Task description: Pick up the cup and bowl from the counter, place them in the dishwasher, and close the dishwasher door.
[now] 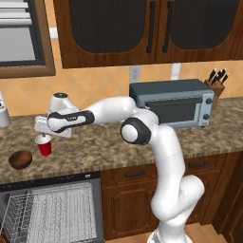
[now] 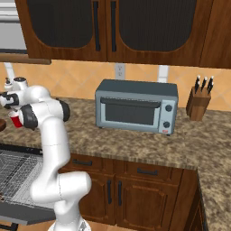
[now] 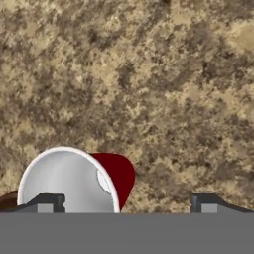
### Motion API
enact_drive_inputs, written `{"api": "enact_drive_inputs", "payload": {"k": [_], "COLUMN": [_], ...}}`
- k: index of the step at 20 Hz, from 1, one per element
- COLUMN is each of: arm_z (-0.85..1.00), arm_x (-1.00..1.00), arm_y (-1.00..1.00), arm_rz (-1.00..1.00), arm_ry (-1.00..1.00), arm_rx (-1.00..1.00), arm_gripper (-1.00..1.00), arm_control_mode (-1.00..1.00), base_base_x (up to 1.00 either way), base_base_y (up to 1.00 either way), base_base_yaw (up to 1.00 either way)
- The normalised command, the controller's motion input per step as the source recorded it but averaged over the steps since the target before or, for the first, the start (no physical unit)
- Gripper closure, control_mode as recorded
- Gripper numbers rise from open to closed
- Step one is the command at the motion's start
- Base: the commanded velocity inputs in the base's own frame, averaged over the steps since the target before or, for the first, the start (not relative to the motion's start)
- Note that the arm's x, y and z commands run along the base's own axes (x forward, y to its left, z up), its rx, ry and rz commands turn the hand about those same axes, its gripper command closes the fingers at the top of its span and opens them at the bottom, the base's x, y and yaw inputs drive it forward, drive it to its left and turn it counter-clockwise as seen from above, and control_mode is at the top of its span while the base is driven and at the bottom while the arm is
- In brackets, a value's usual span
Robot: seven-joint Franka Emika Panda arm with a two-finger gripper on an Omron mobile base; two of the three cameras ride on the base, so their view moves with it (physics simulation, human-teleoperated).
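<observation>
arm (image 1: 142, 130) was stretched out left, elbow bent, gripper (image 1: 43, 135) pointing straight down with fingers spread wide

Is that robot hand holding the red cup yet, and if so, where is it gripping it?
Nothing is held. The gripper is open above the cup, which stands on the counter.

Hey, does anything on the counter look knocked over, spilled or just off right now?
Nothing stands out. The cup stands upright on the counter with the bowl right side up beside it, no spill. The open pincer hovers above the cup, off-centre. The dishwasher stands open, racks in place.
</observation>
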Motion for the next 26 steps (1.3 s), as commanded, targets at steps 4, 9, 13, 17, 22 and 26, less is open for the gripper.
{"api": "enact_drive_inputs", "payload": {"k": [4,9,13,17,22,26], "arm_z": [-0.25,-0.09,-0.04,-0.08,-0.24,-0.28], "arm_x": [0.03,0.03,0.02,0.0,-0.06,-0.1], "arm_y": [0.05,0.09,-0.04,-0.13,-0.01,0.0], "arm_rz": [0.0,0.0,0.0,0.0,0.0,0.0], "arm_ry": [0.0,0.0,0.0,0.01,0.04,0.05], "arm_rx": [-0.08,-0.06,-0.01,0.0,0.0,0.0], "arm_gripper": [-1.0,-1.0,-1.0,-1.0,-1.0,1.0], "arm_control_mode": [-1.0,-1.0,-1.0,-1.0,-1.0,-1.0], "base_base_x": [0.0,0.0,0.0,0.0,0.0,0.0], "base_base_y": [0.0,0.0,0.0,0.0,0.0,0.0], "base_base_yaw": [0.0,0.0,0.0,0.0,0.0,0.0]}}
